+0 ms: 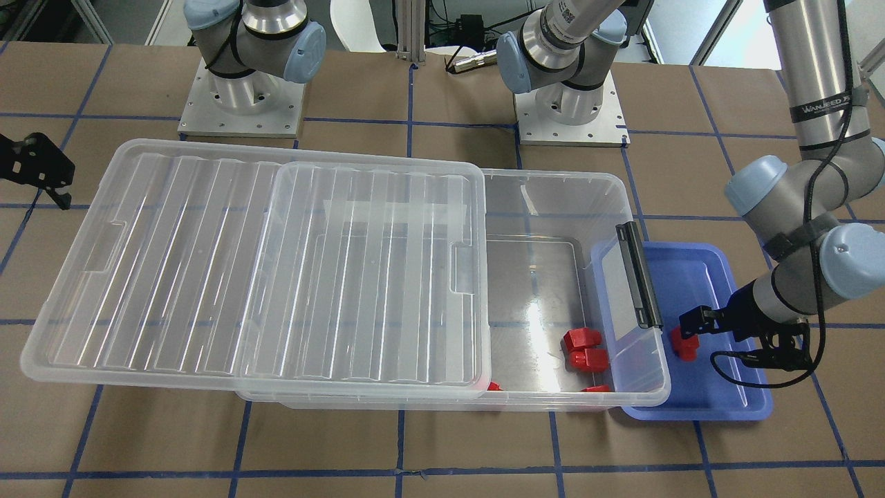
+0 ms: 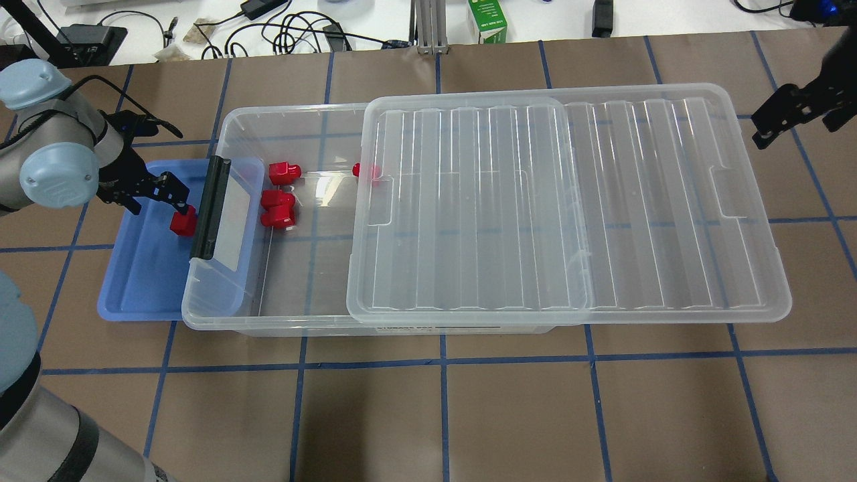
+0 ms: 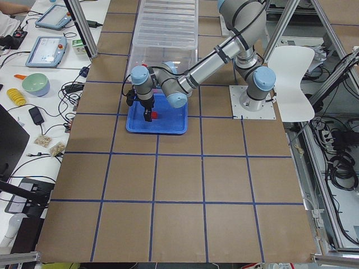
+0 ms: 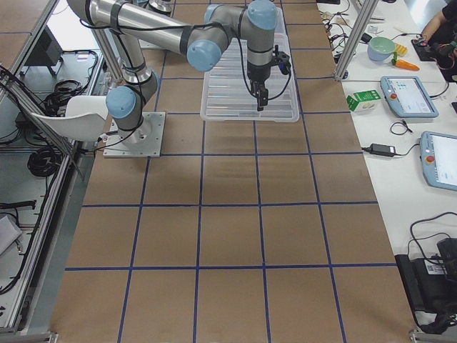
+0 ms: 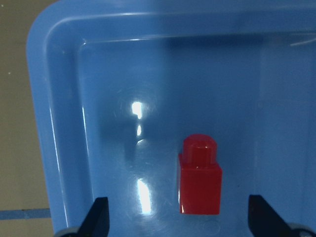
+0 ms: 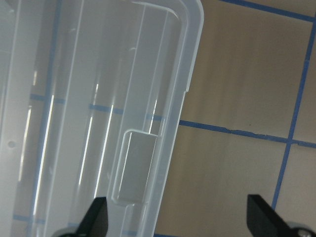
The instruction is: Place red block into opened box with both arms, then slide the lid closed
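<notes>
A red block [image 5: 200, 182] lies on the floor of the blue tray [image 5: 64, 123], its stub pointing toward the wrist camera's side. My left gripper [image 5: 178, 210] is open, with one finger on each side of the block [image 2: 182, 222]. The clear box [image 2: 227, 127] stands beside the tray, its black handle [image 2: 209, 207] at the tray end. Several red blocks [image 2: 278, 207] lie inside it. The lid [image 2: 569, 201] covers the far part and overhangs that end, leaving the handle end uncovered. My right gripper [image 6: 177, 217] hangs open above the lid's outer end, near its tab [image 6: 133, 168].
The blue tray [image 2: 134, 281] sits partly under the box's handle end. Both arm bases [image 1: 238, 104] stand behind the box. Cables, a green carton [image 2: 487, 20] and other items lie on the white bench beyond the table edge.
</notes>
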Robot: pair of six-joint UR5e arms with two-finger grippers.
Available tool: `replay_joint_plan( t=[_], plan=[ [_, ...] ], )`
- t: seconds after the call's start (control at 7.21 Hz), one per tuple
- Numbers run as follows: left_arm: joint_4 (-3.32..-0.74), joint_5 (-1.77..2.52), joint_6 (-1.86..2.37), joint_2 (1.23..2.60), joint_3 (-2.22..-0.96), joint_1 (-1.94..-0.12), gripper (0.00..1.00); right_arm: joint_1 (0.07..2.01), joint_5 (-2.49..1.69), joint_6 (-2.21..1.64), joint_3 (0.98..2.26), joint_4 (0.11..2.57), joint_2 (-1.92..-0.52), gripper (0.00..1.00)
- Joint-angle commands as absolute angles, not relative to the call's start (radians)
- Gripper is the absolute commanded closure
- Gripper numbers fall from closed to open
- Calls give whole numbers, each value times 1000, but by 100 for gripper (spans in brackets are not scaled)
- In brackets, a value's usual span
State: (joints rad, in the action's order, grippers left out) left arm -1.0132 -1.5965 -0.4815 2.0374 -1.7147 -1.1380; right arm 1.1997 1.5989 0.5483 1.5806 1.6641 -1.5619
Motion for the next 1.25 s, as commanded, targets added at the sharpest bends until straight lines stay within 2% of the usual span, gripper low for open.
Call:
replay_joint_plan(
  t=[0.0, 0.28, 0.55, 0.69, 0.97, 1.11],
  plan=[
    [-1002, -1589, -479, 2055, -1718, -1138, 3, 1223, 1597, 457, 1470, 1490, -1601, 0],
    [-1002, -1589, -474, 2072, -1723, -1143, 4, 1224, 1598, 430, 1470, 1483, -1611, 0],
    [-1002, -1592, -469, 2086, -1724, -1143, 9, 1340, 1609, 262, 1468, 1491, -1603, 0],
    [-1005, -1595, -474, 2086, -1724, -1143, 20, 1408, 1602, 136, 1468, 1499, -1589, 0],
    [-1015, -1603, -472, 2092, -1723, -1143, 99, 1547, 1609, -42, 1466, 1544, -1554, 0],
    [-1017, -1605, -472, 2086, -1718, -1143, 100, 1574, 1611, -58, 1462, 1560, -1539, 0]
  ],
)
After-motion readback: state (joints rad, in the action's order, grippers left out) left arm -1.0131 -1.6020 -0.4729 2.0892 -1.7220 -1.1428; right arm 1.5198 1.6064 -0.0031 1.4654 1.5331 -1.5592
